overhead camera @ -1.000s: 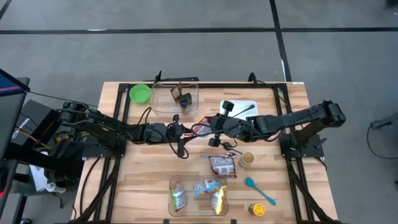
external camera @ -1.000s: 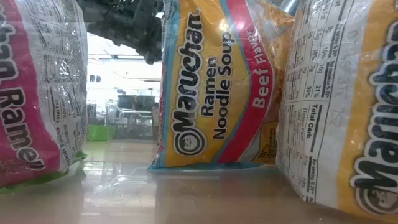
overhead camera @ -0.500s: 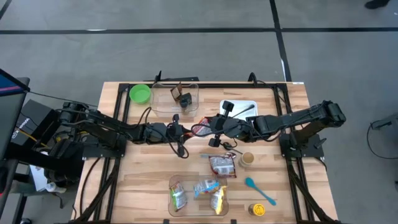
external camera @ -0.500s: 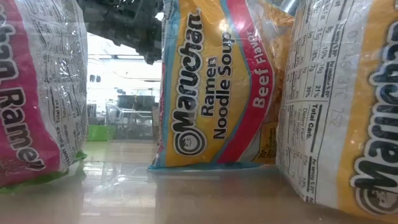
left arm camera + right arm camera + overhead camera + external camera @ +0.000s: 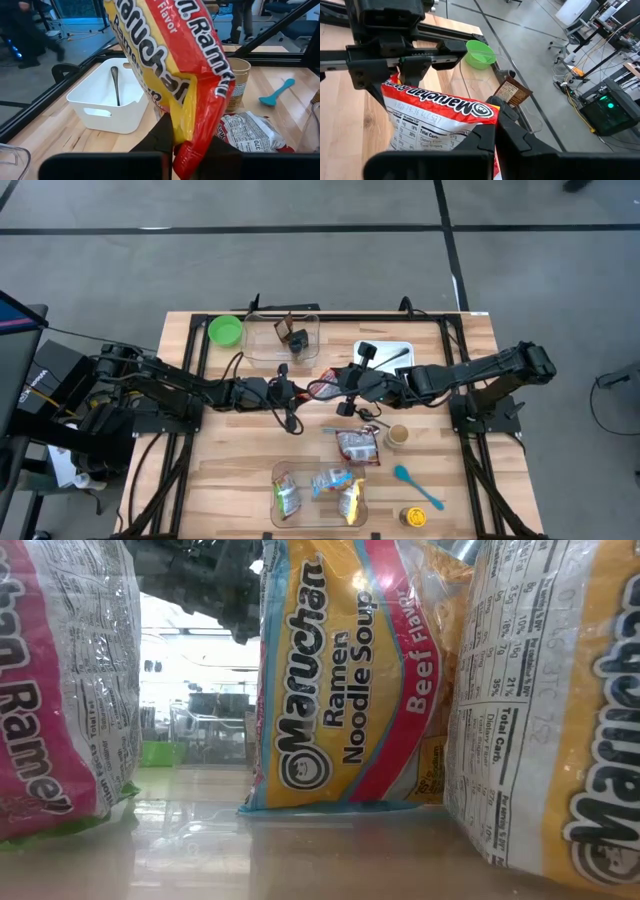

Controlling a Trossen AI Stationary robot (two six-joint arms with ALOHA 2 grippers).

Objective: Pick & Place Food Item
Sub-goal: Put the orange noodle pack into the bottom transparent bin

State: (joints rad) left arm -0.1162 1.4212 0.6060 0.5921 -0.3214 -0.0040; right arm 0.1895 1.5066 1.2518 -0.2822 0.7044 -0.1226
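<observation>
A red and yellow ramen packet [image 5: 323,387] hangs above the middle of the table between my two arms. It fills the left wrist view as a packet [image 5: 175,65] and shows its white printed back [image 5: 440,120] in the right wrist view. My left gripper [image 5: 300,389] reaches in from the table's left and is shut on the packet. My right gripper [image 5: 345,386] reaches in from the right and is shut on its other end. In the low view, only a dark arm [image 5: 200,580] shows behind the binned packets. My left gripper pinches the packet's crimped end seam [image 5: 192,145] between its two fingers, coming nearly level from the table's left. The packet stands out past the fingers, clear of the table. My right gripper pinches the packet's opposite end, at a corner [image 5: 487,116], between its two fingers, slanting slightly down from the table's right. The packet stretches away from it toward the left gripper [image 5: 410,70], lifted clear.
A clear bin [image 5: 320,492] with several ramen packets stands at the near edge. Another packet [image 5: 358,446], a paper cup [image 5: 397,436], a blue spoon [image 5: 417,486] and a yellow jar [image 5: 413,517] lie near right. A white bin [image 5: 385,355], clear container [image 5: 282,337] and green bowl [image 5: 225,330] stand far.
</observation>
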